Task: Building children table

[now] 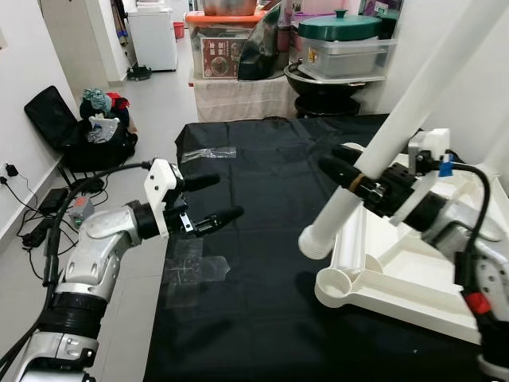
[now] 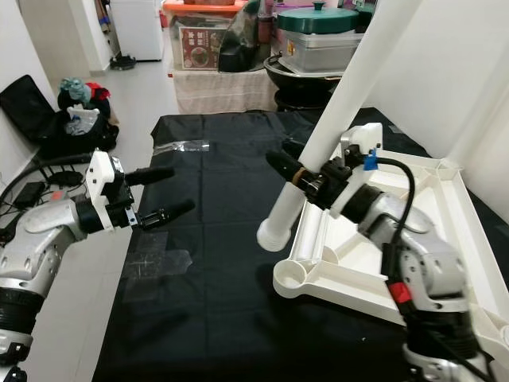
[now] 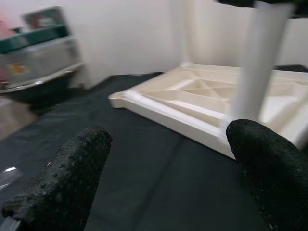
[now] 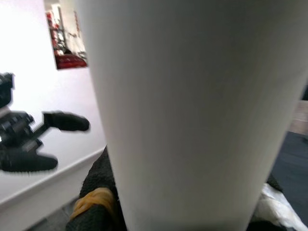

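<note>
A white plastic table top (image 1: 413, 278) lies upside down on the black cloth (image 1: 254, 239) at the right. My right gripper (image 1: 343, 169) is shut on a long white table leg (image 1: 398, 119), held tilted with its flared lower end (image 1: 312, 241) hanging just above the table top's near corner socket (image 1: 334, 280). In the right wrist view the leg (image 4: 192, 115) fills the frame. My left gripper (image 1: 215, 199) hovers open and holds nothing over the cloth's left edge, pointing at the leg. In the left wrist view its fingertips (image 3: 62, 183) frame the table top (image 3: 192, 96).
A black bag (image 1: 79, 127) with clothes and cables lie on the floor at the left. Boxes, a lidded pot (image 1: 342, 32) and a covered stand (image 1: 238, 95) sit beyond the cloth. A white wall (image 1: 477, 79) bounds the right side. Clear tape (image 1: 208, 153) lies on the cloth.
</note>
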Motion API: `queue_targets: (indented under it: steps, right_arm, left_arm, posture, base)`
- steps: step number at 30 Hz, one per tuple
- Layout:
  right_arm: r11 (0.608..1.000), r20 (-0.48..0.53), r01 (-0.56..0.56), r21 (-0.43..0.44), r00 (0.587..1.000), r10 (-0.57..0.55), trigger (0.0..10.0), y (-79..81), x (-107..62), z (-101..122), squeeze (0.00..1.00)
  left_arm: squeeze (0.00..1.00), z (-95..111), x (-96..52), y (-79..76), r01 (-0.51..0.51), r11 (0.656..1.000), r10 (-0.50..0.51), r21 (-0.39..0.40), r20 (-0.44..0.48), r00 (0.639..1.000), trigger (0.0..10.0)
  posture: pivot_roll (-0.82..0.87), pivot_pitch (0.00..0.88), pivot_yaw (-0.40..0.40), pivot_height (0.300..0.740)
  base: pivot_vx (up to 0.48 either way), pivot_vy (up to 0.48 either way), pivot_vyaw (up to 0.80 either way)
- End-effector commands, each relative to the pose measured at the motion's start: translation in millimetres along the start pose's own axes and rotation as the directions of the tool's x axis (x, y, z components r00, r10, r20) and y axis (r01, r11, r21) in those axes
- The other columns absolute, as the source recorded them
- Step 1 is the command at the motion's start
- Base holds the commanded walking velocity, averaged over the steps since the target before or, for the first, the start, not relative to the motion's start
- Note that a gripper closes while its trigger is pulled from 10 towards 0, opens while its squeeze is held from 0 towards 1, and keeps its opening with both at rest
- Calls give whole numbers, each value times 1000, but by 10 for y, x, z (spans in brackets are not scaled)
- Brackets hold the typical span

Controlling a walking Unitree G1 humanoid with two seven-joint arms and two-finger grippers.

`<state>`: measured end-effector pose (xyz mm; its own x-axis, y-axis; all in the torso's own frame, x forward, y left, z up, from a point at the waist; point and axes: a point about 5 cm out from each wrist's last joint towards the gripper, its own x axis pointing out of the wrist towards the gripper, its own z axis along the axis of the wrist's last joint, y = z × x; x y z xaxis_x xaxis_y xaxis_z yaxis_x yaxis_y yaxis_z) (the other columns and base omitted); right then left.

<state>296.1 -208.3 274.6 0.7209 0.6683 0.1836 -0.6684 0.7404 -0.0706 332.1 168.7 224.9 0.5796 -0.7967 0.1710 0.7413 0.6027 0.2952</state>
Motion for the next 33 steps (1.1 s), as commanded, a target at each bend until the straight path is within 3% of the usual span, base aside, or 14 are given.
queue_targets:
  steps: [1, 7, 16, 24, 27, 29, 31, 32, 33]
  right_arm:
    - [1000, 8, 8, -12, 1000, -7, 0, -42, -94, 58, 0]
    - [996, 6, -81, -21, 997, 81, 0, 65, -188, 70, 0]
    - [975, -47, -223, -9, 974, 223, 0, 269, -181, -86, 0]
    - [972, -79, -235, -11, 969, 233, 0, 299, -165, -179, 0]
    - [976, -98, -219, -20, 971, 216, 0, 284, -175, -234, 0]
    - [976, -98, -219, -20, 971, 216, 0, 284, -175, -234, 0]
    - [977, -96, -211, -25, 973, 208, 0, 272, -169, -234, 0]
    - [977, -92, -210, -28, 974, 206, 0, 269, -157, -226, 0]
    - [977, -92, -210, -28, 974, 206, 0, 269, -157, -226, 0]
  left_arm:
    - [0, -7, -51, 50, -73, 997, 73, -7, 7, 997, 10000]
    - [0, -119, -65, 23, -180, 982, 181, -63, -2, 984, 10000]
    - [0, -130, -36, 39, -266, 962, 267, -65, 7, 964, 10000]
    - [0, -119, -41, 75, -298, 953, 298, -51, 3, 955, 10000]
    - [0, -46, 22, 132, -339, 941, 339, 15, 8, 941, 10000]
    - [0, -46, 22, 132, -339, 941, 339, 15, 8, 941, 10000]
    - [0, 313, 267, 295, -403, 896, 397, 187, 74, 915, 10000]
    - [0, 570, 403, 390, -449, 861, 430, 240, 128, 894, 10000]
    - [0, 570, 403, 390, -449, 861, 430, 240, 128, 894, 10000]
  posture:
    - [22, 0, -23, 740]
    - [12, 0, -14, 740]
    - [23, 0, -24, 740]
    - [29, 0, -26, 740]
    - [31, 0, -30, 740]
    - [31, 0, -30, 740]
    - [36, 0, -33, 740]
    - [38, 0, -28, 740]
    - [38, 0, -28, 740]
  base:
    - [0, 0, 0]
    - [0, 0, 0]
    - [0, 0, 0]
    - [0, 0, 0]
    - [0, 0, 0]
    - [0, 0, 0]
    - [0, 0, 0]
    - [0, 0, 0]
    - [0, 0, 0]
